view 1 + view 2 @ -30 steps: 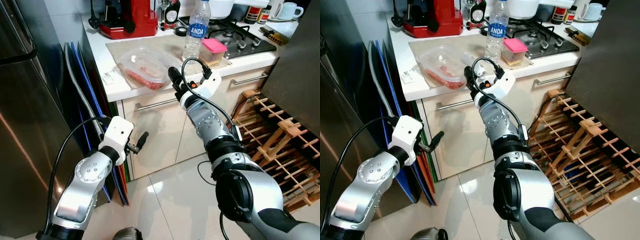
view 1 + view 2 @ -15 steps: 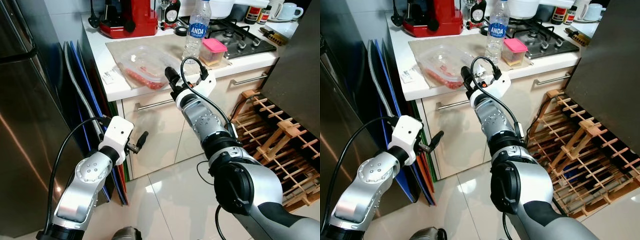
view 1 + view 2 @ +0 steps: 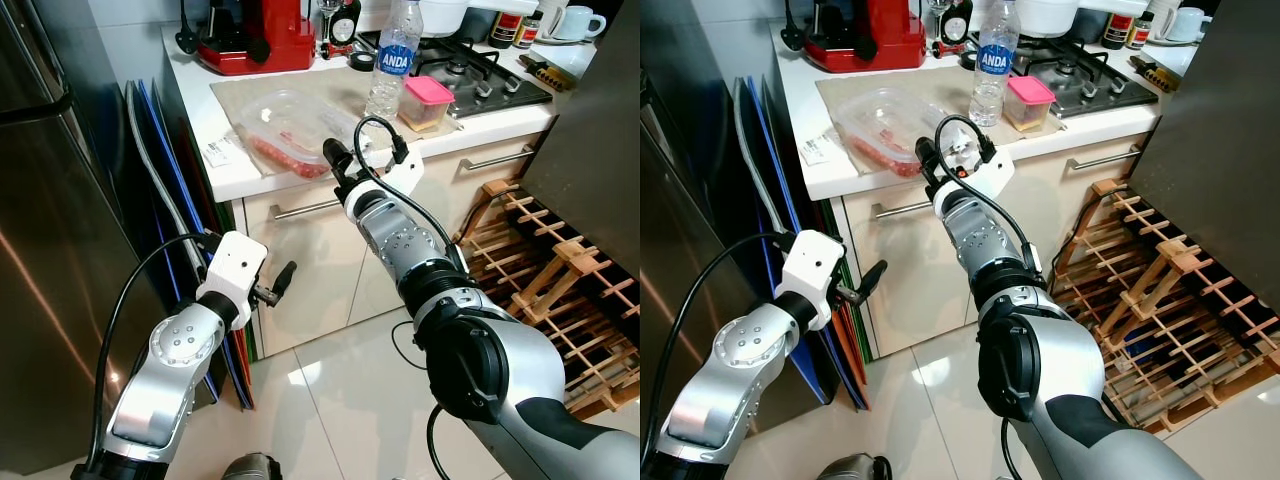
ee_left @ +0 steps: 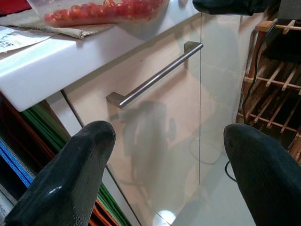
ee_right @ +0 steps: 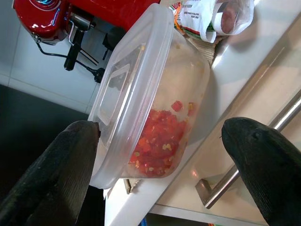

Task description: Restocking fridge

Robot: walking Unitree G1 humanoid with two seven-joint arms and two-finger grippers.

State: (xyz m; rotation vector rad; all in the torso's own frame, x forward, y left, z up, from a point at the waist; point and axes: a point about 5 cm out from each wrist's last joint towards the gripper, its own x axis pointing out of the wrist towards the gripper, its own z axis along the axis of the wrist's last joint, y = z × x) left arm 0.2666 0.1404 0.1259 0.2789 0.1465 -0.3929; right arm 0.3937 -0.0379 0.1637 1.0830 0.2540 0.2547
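A clear plastic container [image 3: 290, 128] of chopped red food sits on a beige mat near the white counter's front edge. My right gripper [image 3: 334, 160] is raised to the counter edge at the container's near right corner. In the right wrist view its fingers [image 5: 70, 160] stand open, with the container [image 5: 150, 94] just beyond the gap between them. My left gripper [image 3: 284, 279] hangs lower, open, facing the cabinet drawer and its steel handle [image 4: 155, 77]. The steel fridge [image 3: 50, 250] stands at the left, door closed.
A water bottle [image 3: 393, 55] and a pink-lidded tub [image 3: 427, 101] stand right of the container, beside the gas hob [image 3: 478, 75]. A red coffee machine [image 3: 258, 38] is at the back. Flat boards [image 3: 165, 170] lean between fridge and cabinet. A wooden rack [image 3: 545, 265] is on the right.
My right gripper has moved left and closer to the container's corner. The left arm has stayed where it was.
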